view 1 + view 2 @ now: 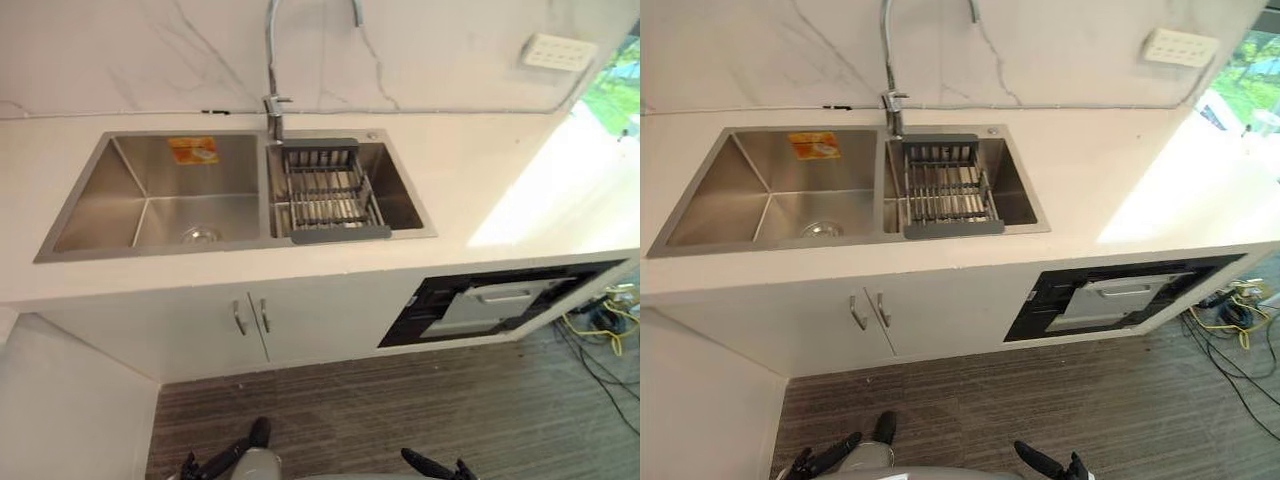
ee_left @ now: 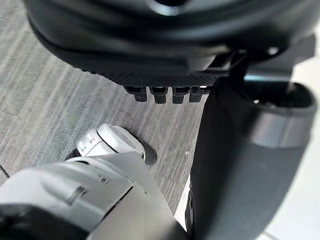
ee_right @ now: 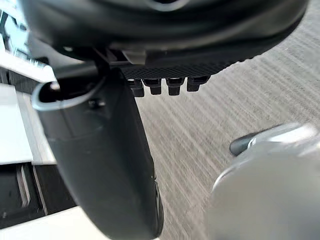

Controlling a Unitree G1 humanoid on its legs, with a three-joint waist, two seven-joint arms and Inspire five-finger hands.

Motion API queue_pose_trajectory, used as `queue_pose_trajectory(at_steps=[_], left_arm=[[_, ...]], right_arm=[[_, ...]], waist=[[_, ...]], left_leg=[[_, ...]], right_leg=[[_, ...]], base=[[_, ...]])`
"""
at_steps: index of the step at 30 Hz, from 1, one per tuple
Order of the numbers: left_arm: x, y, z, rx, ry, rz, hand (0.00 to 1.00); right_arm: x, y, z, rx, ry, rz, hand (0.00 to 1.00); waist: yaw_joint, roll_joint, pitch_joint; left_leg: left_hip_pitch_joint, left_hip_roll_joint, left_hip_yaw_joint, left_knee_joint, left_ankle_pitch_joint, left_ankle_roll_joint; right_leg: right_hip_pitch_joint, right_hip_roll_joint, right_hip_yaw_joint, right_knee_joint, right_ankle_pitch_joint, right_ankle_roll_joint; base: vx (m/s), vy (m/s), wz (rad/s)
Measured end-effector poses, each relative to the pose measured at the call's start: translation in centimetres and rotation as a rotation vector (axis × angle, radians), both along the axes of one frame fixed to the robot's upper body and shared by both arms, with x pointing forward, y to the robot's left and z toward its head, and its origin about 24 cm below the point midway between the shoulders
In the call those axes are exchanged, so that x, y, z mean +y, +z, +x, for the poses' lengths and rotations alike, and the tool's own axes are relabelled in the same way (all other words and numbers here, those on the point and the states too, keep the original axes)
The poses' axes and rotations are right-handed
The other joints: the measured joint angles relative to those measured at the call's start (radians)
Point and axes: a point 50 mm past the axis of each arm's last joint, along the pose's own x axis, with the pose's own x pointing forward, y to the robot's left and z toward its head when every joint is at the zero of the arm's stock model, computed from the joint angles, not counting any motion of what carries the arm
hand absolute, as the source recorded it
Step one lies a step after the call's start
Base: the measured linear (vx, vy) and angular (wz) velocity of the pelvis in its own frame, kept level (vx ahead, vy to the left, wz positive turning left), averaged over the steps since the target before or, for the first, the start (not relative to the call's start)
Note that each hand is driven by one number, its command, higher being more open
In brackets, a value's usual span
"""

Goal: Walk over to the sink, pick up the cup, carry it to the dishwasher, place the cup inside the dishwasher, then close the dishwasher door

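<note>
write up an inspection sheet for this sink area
surface: white counter, sunlit at right
job's things: double sink, rack in its right basin, sticker in the left; dishwasher under the counter at right
clutter: nothing seen
robot hands: left robot hand and right robot hand low over the floor, open, holding nothing
cables: yellow and black cables on the floor by the dishwasher
surroundings: faucet, outlet on the wall, cabinet doors below the sink

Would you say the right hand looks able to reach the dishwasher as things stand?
Probably not yet: the right hand hangs low, with floor between it and the dishwasher, though nothing blocks the way.
</note>
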Motion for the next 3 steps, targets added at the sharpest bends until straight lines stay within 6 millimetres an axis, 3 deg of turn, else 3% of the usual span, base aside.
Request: queue_pose_trajectory(at_steps=[3], left_arm=[[-0.04, 0.02, 0.11, -0.005, -0.012, -0.001, 1.00]], right_arm=[[0.08, 0.02, 0.31, -0.015, 0.023, 0.016, 1.00]], waist=[[0.006, 0.003, 0.002]], left_leg=[[0.025, 0.001, -0.005, -0.050, 0.032, 0.001]], right_leg=[[0.018, 0.000, -0.015, -0.005, 0.000, 0.000]], base=[[0.05, -0.034, 0.18]])
